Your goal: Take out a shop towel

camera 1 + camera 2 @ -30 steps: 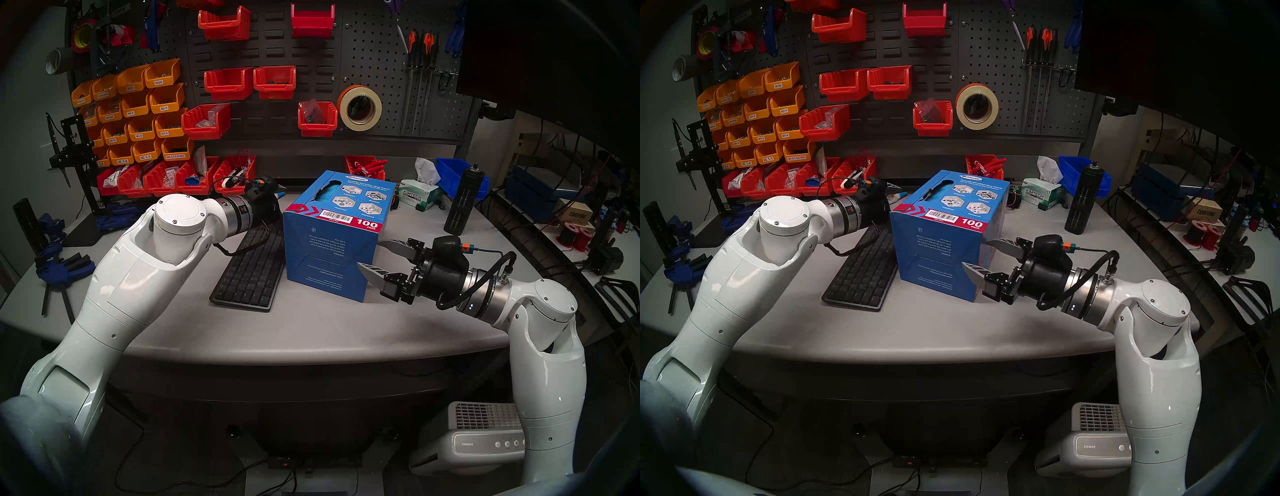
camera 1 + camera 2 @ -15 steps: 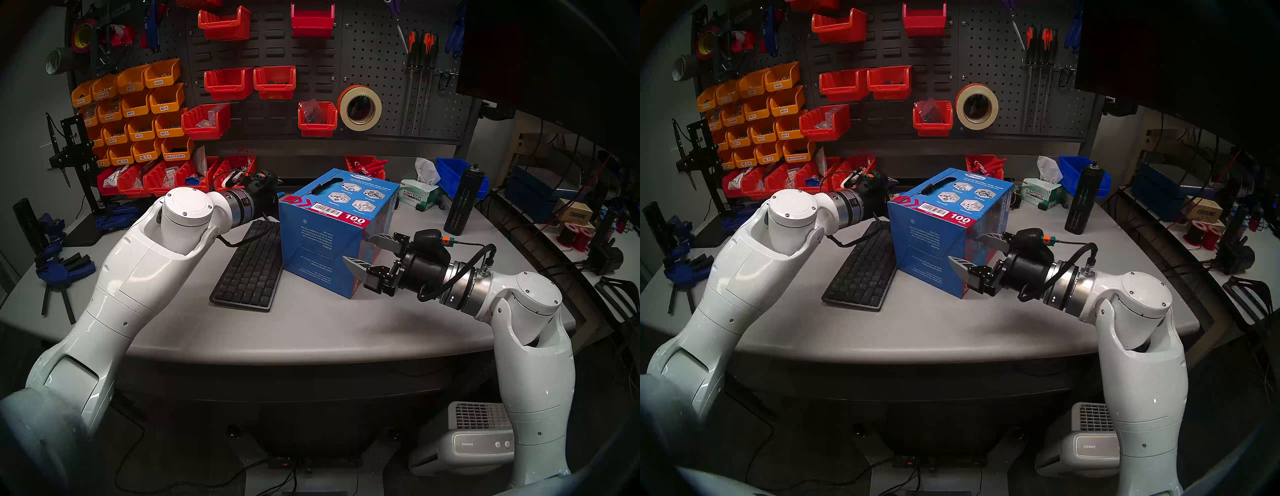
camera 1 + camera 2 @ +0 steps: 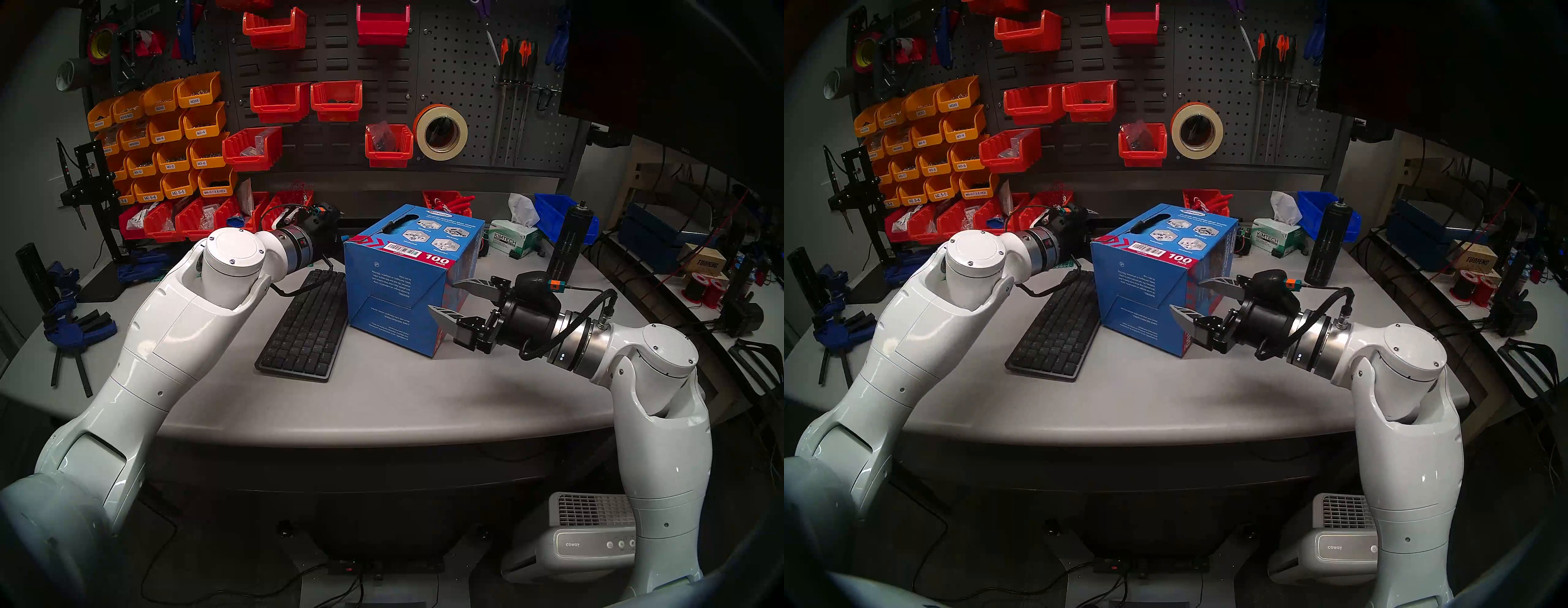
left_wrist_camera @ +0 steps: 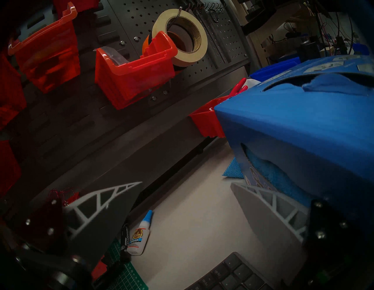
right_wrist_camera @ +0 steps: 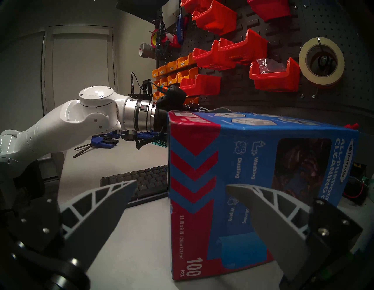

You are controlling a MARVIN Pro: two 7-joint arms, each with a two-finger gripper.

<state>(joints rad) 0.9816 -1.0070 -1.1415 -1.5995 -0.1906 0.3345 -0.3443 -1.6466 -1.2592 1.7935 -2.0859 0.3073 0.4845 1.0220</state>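
The shop towel [image 4: 269, 172] is bright blue cloth inside the big blue cardboard box [image 3: 403, 288], showing through a side opening in the left wrist view; one corner pokes out at the box's base. My left gripper [image 4: 186, 183] is open at the box's back left side, with its right finger [image 4: 263, 202] beside that opening. In the head views its fingers are hidden behind the box. My right gripper [image 3: 443, 297] is open at the box's right front corner, and the corner edge [image 5: 172, 182] lies between its fingers.
A dark keyboard [image 3: 303, 327] lies just left of the box. A green-and-white tissue box [image 3: 511, 242] and a black canister [image 3: 566, 250] stand at the back right. A glue bottle [image 4: 139, 237] lies near my left gripper. Red bins line the back and blue clamps [image 3: 72, 327] lie at the far left.
The box has turned, and its right side now shows more. My right gripper moved left against it, then back slightly. My left wrist moved further back along the box's left side.
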